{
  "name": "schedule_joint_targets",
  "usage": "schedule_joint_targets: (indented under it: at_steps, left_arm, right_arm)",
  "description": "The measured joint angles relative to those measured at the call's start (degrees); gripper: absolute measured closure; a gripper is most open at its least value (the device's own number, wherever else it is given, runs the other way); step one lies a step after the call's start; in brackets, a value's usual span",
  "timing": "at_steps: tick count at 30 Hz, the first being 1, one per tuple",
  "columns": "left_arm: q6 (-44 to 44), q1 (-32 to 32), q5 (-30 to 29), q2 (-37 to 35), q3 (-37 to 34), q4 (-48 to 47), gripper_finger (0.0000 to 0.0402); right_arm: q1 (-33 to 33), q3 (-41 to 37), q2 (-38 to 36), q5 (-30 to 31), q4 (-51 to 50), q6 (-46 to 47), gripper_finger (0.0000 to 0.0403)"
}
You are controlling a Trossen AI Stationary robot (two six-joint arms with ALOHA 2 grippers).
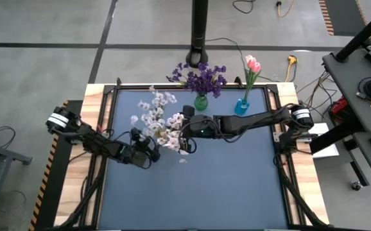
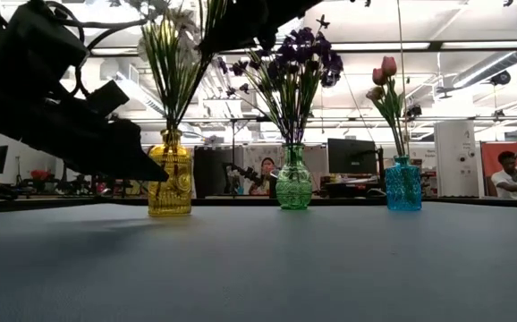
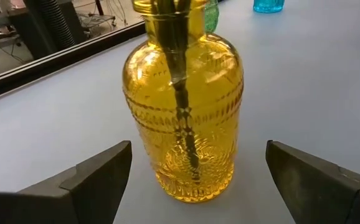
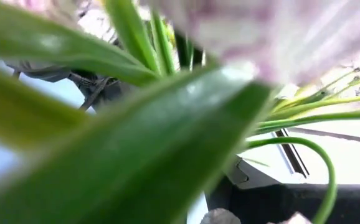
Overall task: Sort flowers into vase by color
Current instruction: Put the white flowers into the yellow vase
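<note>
White flower sprays (image 1: 156,119) stand with their stems in the neck of a yellow glass vase (image 3: 183,112), which sits on the blue mat. Purple flowers (image 1: 203,80) stand in a green vase (image 2: 293,183). Pink tulips (image 1: 252,64) stand in a blue vase (image 2: 402,185). My left gripper (image 3: 198,186) is low at the yellow vase and open, one finger on each side with a gap to the glass. My right gripper (image 1: 183,131) is up among the white blossoms, and leaves hide its fingertips. My right gripper reaches level from the table's right into the white sprays (image 4: 167,124), above the yellow vase. Leaves and blossoms fill its wrist view and hide the fingers. Whether it holds a stem or only brushes the foliage cannot be told.
The three vases stand in a row along the far side of the mat (image 1: 198,192), and the near half of the mat is bare. A black post (image 1: 199,32) rises behind the table. People sit in the room beyond.
</note>
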Motion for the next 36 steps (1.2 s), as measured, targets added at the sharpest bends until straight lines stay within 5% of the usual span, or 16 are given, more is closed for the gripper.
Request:
schedule_joint_targets:
  at_steps: [16, 22, 36]
  left_arm:
    - [10.29, 4.3, 3.35, 0.24, -0.96, 6.1, 0.005]
    - [12.5, 6.17, 7.19, 0.26, -1.05, 7.44, 0.0053]
    - [14.43, 6.58, 7.39, 0.28, -1.05, 7.92, 0.0055]
  right_arm:
    - [-2.85, 6.76, 0.0, -3.52, -11.43, 6.93, 0.0383]
    - [-4.77, 8.49, -0.02, -10.96, -14.05, 9.05, 0.0383]
    - [-7.16, 10.49, -0.02, -16.31, -16.51, 10.82, 0.0383]
